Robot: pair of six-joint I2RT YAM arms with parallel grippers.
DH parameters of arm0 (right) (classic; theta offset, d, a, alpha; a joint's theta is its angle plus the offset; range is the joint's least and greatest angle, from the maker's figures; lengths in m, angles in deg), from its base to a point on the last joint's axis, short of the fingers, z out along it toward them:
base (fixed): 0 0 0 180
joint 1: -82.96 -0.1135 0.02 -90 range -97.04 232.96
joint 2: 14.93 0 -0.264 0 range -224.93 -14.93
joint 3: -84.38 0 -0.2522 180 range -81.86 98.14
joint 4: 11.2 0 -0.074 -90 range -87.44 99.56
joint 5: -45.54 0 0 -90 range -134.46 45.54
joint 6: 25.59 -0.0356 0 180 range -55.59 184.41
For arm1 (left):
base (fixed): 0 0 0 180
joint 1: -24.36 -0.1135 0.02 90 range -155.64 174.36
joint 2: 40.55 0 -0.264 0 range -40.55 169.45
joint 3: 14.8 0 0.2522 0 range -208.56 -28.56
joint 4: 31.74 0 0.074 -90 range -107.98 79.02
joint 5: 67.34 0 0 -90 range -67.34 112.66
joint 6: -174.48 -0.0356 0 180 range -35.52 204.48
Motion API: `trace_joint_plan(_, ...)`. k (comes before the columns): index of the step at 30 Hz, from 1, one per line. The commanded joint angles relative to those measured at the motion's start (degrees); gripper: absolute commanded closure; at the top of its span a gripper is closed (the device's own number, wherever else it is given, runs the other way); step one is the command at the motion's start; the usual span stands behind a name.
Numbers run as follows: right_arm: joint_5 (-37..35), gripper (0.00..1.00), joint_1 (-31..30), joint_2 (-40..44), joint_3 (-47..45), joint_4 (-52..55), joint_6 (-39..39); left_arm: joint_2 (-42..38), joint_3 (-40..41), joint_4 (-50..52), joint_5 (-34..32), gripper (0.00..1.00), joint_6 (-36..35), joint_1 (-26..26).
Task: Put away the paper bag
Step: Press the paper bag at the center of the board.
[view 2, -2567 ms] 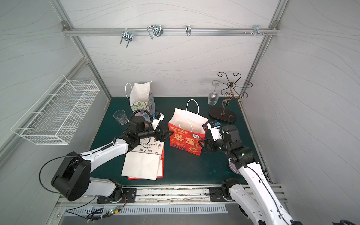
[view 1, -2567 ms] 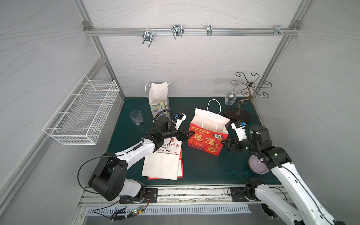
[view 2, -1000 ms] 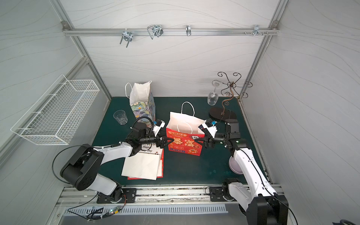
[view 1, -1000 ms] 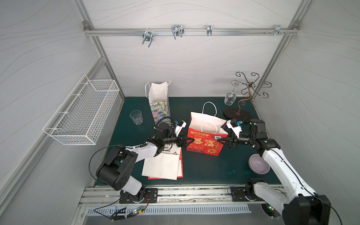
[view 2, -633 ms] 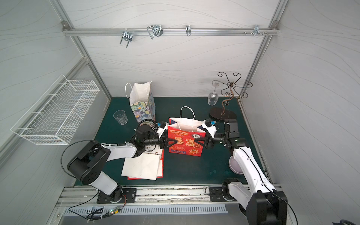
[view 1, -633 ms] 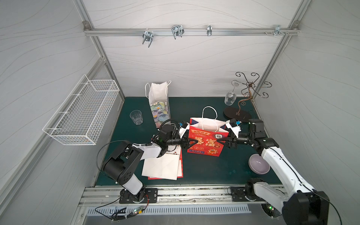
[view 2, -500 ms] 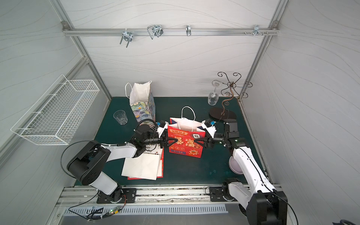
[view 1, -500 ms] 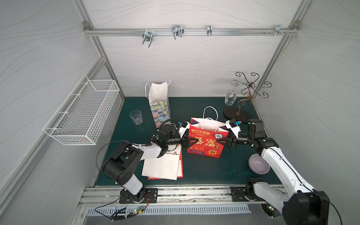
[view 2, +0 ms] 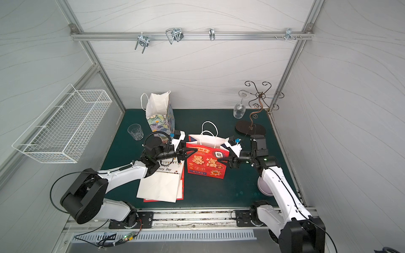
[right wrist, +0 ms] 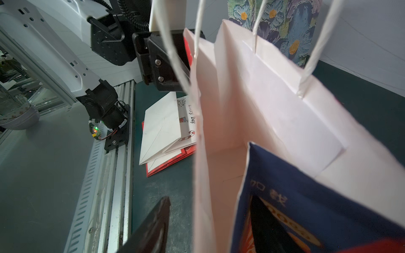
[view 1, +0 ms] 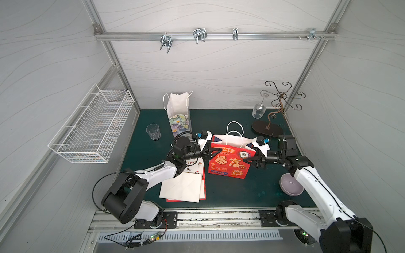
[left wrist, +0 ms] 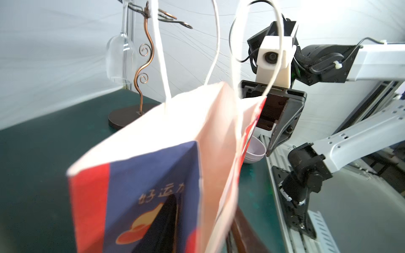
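Note:
The red paper bag (view 1: pixel 228 163) (view 2: pixel 203 163) stands open on the green mat, its white handles upright. My left gripper (view 1: pixel 215 153) (view 2: pixel 194 152) reaches in from the bag's left end. In the left wrist view its jaws (left wrist: pixel 203 219) are part open astride the bag's front corner, one finger on the blue side panel (left wrist: pixel 153 175) and one outside the front panel. My right gripper (view 1: pixel 247 162) (view 2: pixel 219 163) is at the bag's right end. In the right wrist view it (right wrist: pixel 209 198) is open astride that front corner, its outer finger clear of the paper (right wrist: pixel 274 131).
A floral bag (view 1: pixel 178 116) and a glass tumbler (view 1: pixel 153 131) stand at the back left. Flattened bags (view 1: pixel 184 186) lie under my left arm. A wine-glass stand (view 1: pixel 267 129) is back right, a purple bowl (view 1: pixel 290 186) under my right arm. A wire basket (view 1: pixel 94 124) hangs left.
Both grippers have closed in on the bag's two ends and the bag now stands squarer. The left jaws have narrowed onto its corner; the right jaws have narrowed slightly.

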Motion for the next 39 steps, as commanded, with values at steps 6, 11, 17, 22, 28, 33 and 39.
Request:
trace_joint_plan(6,-1.32,0.34,3.93,5.70,-0.28,1.51,-1.72,-0.76,-0.66,1.11,0.61,0.79,-3.18,-0.24)
trace_joint_plan(11,-5.91,0.20,7.43,9.54,-1.15,0.13,-1.87,-2.23,-0.38,4.44,1.02,0.81,-5.24,-0.26)
trace_joint_plan(17,-4.66,0.01,7.81,5.63,0.85,-3.44,-2.06,-2.33,-0.80,5.81,1.64,0.82,-5.86,-0.26)
trace_joint_plan(22,-5.25,0.01,7.81,2.21,3.76,-4.26,0.25,-2.33,-0.65,5.98,1.44,0.82,-6.10,-0.23)
trace_joint_plan(28,1.24,0.01,6.43,-1.88,5.25,-4.17,1.11,-2.24,-0.38,5.49,0.67,0.83,-5.61,-0.33)
trace_joint_plan(33,6.27,0.03,4.34,-4.18,5.44,-0.91,2.64,-1.65,-0.25,3.37,-3.30,0.83,-3.01,-0.35)
trace_joint_plan(39,7.11,0.15,3.76,-5.19,3.71,-2.48,2.78,-0.41,0.51,0.63,-8.19,0.85,-0.09,-0.31)
